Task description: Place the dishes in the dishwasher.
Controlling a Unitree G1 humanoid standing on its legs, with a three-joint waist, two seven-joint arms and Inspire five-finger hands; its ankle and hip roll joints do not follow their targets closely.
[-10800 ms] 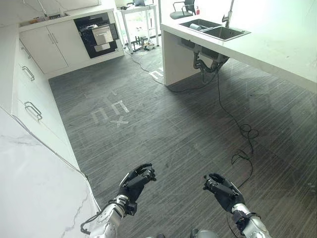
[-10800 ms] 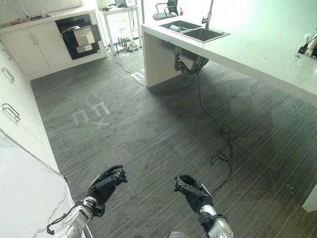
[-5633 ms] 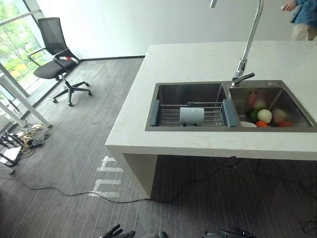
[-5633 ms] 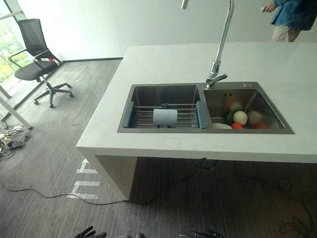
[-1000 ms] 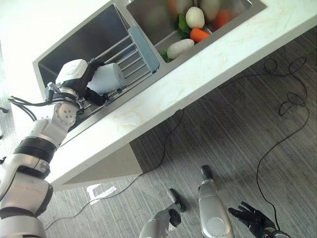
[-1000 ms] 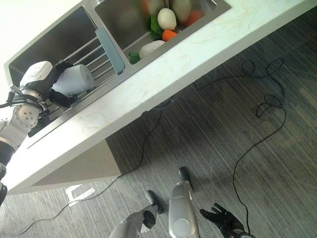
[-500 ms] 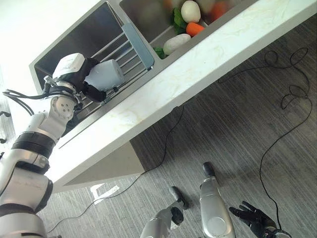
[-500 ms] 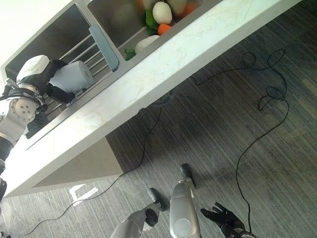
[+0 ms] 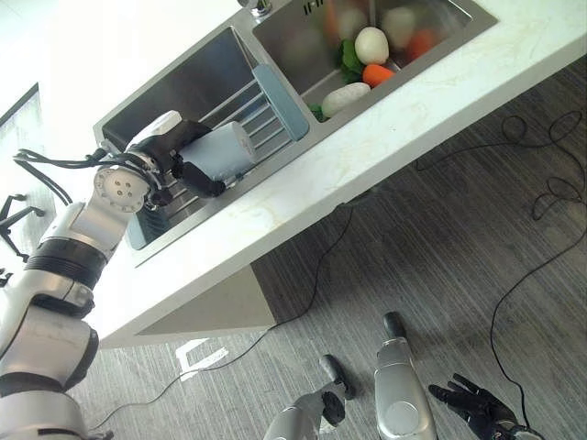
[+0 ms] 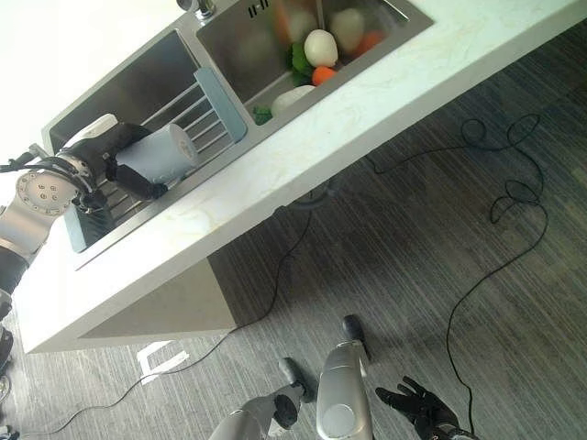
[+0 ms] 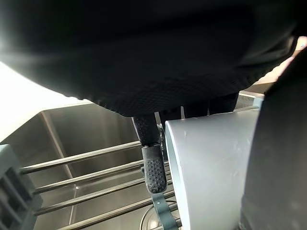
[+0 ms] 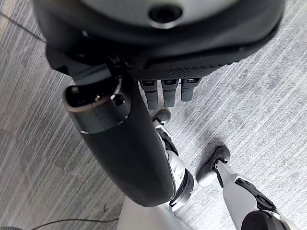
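Clearly pale grey-blue cup [image 9: 220, 151], tipped sideways, left hand [image 9: 174, 156] clasping.

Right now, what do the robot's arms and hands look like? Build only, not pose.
Left arm: silver-grey rounded segments split by black bands, a round silver wrist disc with small holes, a white cover by the wrist. Left hand: dark, textured fingertip pads. Right hand: dark throughout, with a thick black thumb.

Pale grey-blue cup [image 9: 223, 152], apparently marbled white counter [image 9: 431, 99]
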